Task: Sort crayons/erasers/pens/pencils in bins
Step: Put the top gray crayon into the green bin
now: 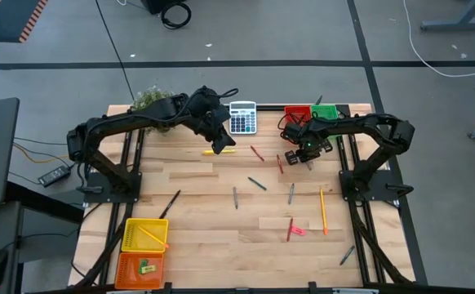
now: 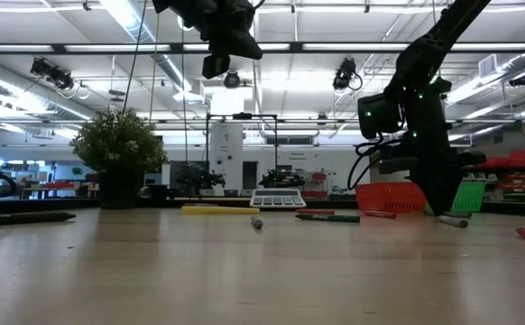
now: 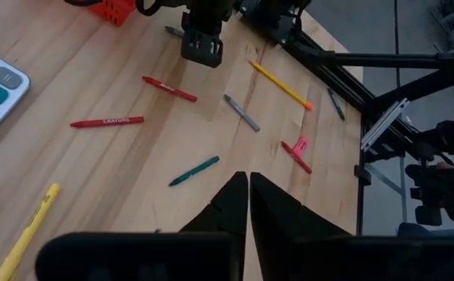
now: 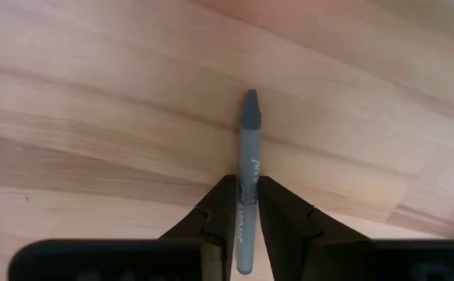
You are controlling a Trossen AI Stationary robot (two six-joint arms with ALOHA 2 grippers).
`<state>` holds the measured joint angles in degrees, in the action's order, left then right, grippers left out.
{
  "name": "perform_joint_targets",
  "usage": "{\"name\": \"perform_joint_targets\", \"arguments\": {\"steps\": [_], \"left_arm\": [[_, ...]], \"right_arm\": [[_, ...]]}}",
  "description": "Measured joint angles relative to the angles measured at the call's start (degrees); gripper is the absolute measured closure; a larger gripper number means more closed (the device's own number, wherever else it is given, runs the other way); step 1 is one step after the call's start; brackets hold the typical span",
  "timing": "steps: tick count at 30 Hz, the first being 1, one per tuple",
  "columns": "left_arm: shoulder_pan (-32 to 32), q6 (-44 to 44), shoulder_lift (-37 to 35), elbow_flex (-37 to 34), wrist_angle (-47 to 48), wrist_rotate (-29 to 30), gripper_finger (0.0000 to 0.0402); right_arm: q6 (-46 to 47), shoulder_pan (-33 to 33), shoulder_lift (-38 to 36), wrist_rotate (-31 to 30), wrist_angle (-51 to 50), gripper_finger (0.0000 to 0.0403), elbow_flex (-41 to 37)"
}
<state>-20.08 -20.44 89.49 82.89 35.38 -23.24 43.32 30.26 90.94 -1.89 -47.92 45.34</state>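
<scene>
My right gripper [image 4: 241, 186] is down at the table in front of the red bin [image 1: 297, 112] and green bin [image 1: 325, 113], shut on a grey crayon [image 4: 250, 140]. My left gripper [image 3: 248, 181] is shut on nothing and hangs high above the yellow pen [image 1: 219, 150], beside the calculator. Red crayons [image 3: 107, 122], a green crayon [image 3: 194, 171], a grey stick [image 3: 242, 112], a pencil [image 3: 282, 85] and a pink eraser [image 3: 301, 144] lie flat on the wood. The yellow bin [image 1: 144, 235] and orange bin [image 1: 139, 267] stand at the near left corner. My right gripper pinches the grey crayon's shaft [image 4: 247, 195] between its two fingers, on the half away from the pointed tip [image 4: 251, 97]. The fingers [image 2: 440, 203] come from above, pointing down. In the low view the crayon [image 2: 454, 221] looks level at the table top; whether it is lifted I cannot tell.
The grey calculator [image 1: 242, 118] and a potted plant [image 1: 149, 100] sit at the far edge. A black pen [image 1: 170, 204] lies mid-left and another dark stick [image 1: 348, 255] at the near right. The arms' frames stand along both sides.
</scene>
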Motion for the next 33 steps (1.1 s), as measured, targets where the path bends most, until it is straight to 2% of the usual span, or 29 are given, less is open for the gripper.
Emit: {"name": "perform_joint_targets", "arguments": {"steps": [10, 18, 23, 28, 33], "left_arm": [[0.00, -0.57, -0.26, -0.01, 0.02, -0.02, 0.0394], [0.00, -1.62, -0.75, 0.00, 0.12, -1.95, 0.0379], [-0.09, -1.65, -1.11, 0.00, -0.09, -2.03, 0.0389], [-0.11, -1.62, -1.22, 0.00, -0.23, -1.99, 0.0395], [-0.11, -1.55, -1.22, 0.00, -0.02, -1.97, 0.0377]], "right_arm": [[-0.41, 0.04, -0.03, -0.24, 0.76, 0.0340, -0.78], [0.23, -0.79, -1.53, -0.11, 2.37, 0.0341, -2.90], [0.18, -0.37, -2.82, -0.41, 1.85, 0.0341, -2.14], [0.15, -0.33, -3.08, 1.44, 0.89, 0.0341, -2.16], [0.15, -0.73, -3.74, 5.32, 0.76, 0.0341, -2.11]]}}
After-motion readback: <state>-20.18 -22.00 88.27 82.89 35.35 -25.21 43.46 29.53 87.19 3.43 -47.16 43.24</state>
